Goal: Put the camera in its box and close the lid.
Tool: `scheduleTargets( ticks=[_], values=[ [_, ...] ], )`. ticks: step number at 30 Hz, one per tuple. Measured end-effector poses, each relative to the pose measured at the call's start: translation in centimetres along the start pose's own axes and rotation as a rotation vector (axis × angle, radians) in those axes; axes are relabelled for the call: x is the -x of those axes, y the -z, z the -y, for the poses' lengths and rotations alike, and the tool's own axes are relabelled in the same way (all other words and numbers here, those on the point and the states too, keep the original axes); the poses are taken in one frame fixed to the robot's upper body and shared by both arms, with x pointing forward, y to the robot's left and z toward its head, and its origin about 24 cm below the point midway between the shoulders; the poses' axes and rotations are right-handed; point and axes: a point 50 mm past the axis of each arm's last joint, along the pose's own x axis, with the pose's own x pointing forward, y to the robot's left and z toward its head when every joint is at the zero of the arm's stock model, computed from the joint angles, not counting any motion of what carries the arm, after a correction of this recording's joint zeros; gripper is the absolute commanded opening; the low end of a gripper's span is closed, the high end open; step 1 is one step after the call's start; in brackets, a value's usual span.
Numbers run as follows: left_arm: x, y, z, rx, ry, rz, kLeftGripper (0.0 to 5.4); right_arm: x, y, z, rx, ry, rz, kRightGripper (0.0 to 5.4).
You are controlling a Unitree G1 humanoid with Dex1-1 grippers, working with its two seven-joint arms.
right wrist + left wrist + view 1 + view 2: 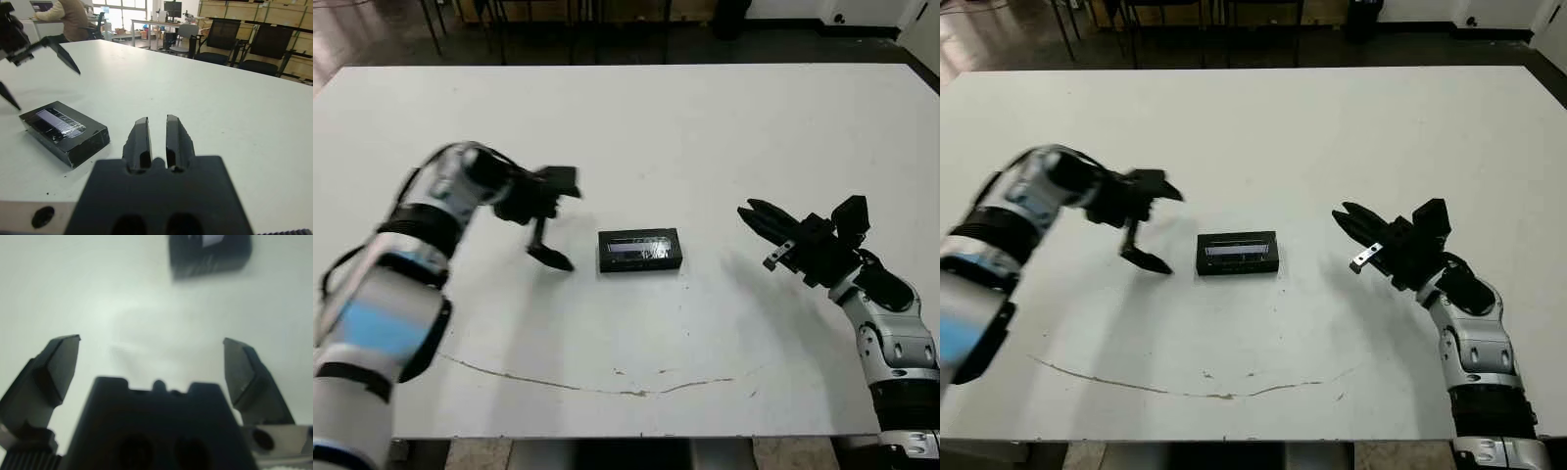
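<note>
- White table (705, 127) fills the head views, bare apart from one black box (640, 251) at centre frame, glossy lid (638, 244) already lying flat on top; the right wrist camera shows the room beyond the table.
- Box's long axis runs left-right across the picture.
- Left gripper (551, 217) hangs just left of the box, fingers spread wide, empty, and is the nearer arm.
- Right gripper (759, 220) sits well right, fingers almost together, holding nothing.
</note>
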Motion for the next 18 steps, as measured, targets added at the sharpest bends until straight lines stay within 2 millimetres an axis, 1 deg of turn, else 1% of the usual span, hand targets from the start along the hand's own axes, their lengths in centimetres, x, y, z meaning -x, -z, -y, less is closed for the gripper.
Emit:
scheduleTargets(
  ticks=[3, 4, 6, 8, 10, 12, 14, 16, 18],
  values=[
    [1.6, 0.5, 0.0, -0.001, -0.030, 0.028, 5.37, 0.0, 0.1, 0.0, 0.001, -0.006, 0.002, 0.00],
    [2.2, 0.5, -0.2, 0.004, -0.041, 0.040, 5.28, 0.0, 0.1, 0.0, 0.001, -0.006, 0.002, 0.00],
    [3.9, 0.5, -0.8, 0.057, -0.116, 0.073, 5.02, 0.0, 0.1, 0.0, 0.001, -0.004, 0.002, 0.00],
    [5.3, 0.2, -1.5, 0.116, -0.275, 0.140, 4.54, 0.0, 0.0, 0.0, 0.001, -0.004, 0.006, 0.00],
    [5.8, -0.6, -1.4, 0.146, -0.481, 0.281, 4.05, 0.0, 0.0, 0.0, 0.002, -0.004, 0.008, 0.00],
    [4.9, -1.8, -0.7, 0.182, -0.636, 0.422, 3.59, 0.0, 0.0, -0.1, 0.002, -0.004, 0.010, 0.00],
    [3.2, -3.5, 0.4, 0.238, -0.736, 0.528, 3.10, -0.1, 0.0, -0.1, 0.002, -0.005, 0.012, 0.00],
    [1.8, -5.6, 1.7, 0.307, -0.802, 0.621, 2.60, -0.1, 0.0, -0.1, 0.002, -0.002, 0.014, 0.00],
    [0.4, -7.7, 3.2, 0.369, -0.802, 0.680, 2.11, -0.1, -0.1, 0.0, 0.003, 0.012, 0.027, 0.00]
  ],
)
